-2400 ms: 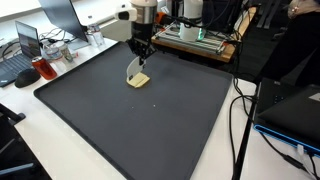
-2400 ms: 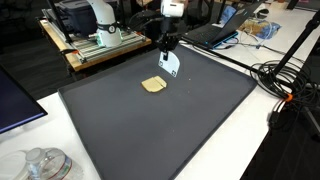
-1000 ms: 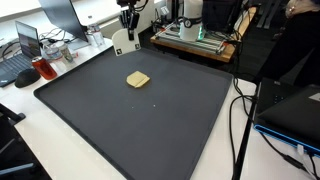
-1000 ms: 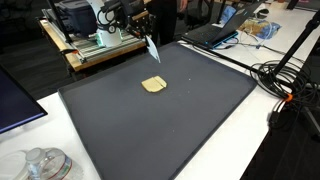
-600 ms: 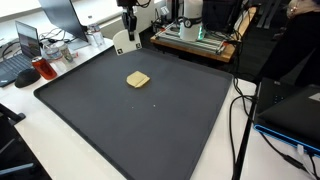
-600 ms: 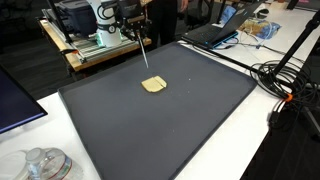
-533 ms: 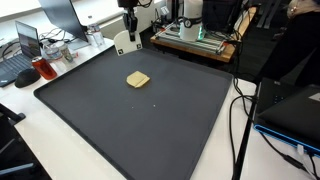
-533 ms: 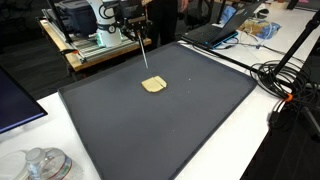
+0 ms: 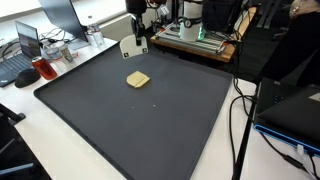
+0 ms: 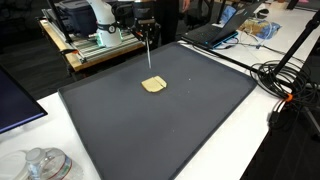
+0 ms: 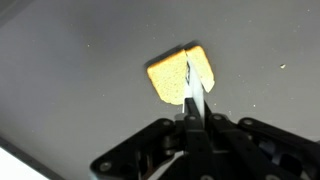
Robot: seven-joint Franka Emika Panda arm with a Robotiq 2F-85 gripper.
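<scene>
Blade gripped and held in the air, slice lying loose on the mat.

The gripper (image 9: 138, 36) is clamped tight on a flat white blade (image 9: 128, 46), which hangs below it near the far edge of the mat (image 9: 150, 130). In an exterior view the blade (image 10: 148, 60) shows edge-on as a thin line. The yellow slice (image 9: 137, 79) lies flat on the mat at about 5 o'clock from the blade and apart from it. In the wrist view the slice (image 11: 168, 80) sits at 12 o'clock from the jaws, and the blade's edge runs across its right part. Going by both exterior views, the blade is above the slice, not on it. As I judge it, the tool is in hand, and the slice is already cut in two.
</scene>
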